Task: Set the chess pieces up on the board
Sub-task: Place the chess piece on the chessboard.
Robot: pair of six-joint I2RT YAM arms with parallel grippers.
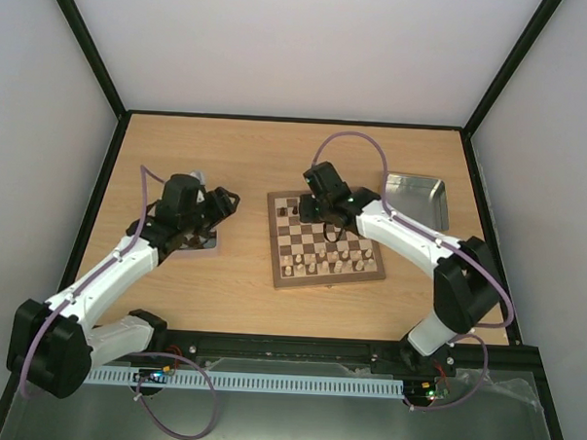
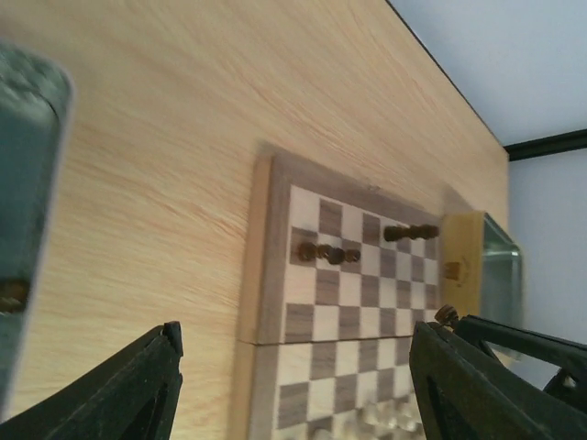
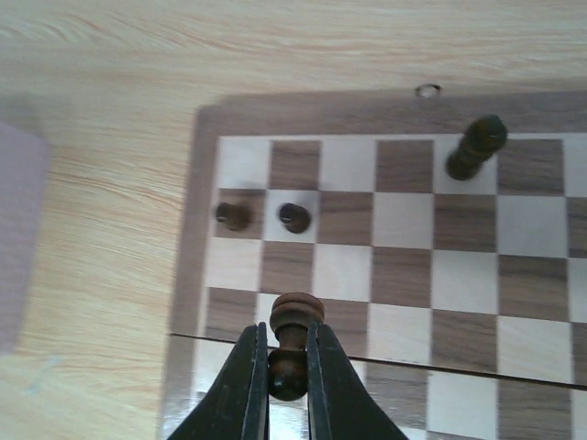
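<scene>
- Top view: the right gripper hangs over the far-left part of the board. The left gripper is well off the board's left side, above the bench.
- Left wrist: its jaws stand wide, holding nothing.
- Right wrist: jaws pinched on a dark pawn close to the board's border. It is small, glossy brown turned wood, so likely light, stiff and slippery. The waist under its round head looks the surest hold.

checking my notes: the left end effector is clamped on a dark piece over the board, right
Wrong arm: the right end effector is clamped on the dark piece over the board, as the right wrist view shows.
</scene>
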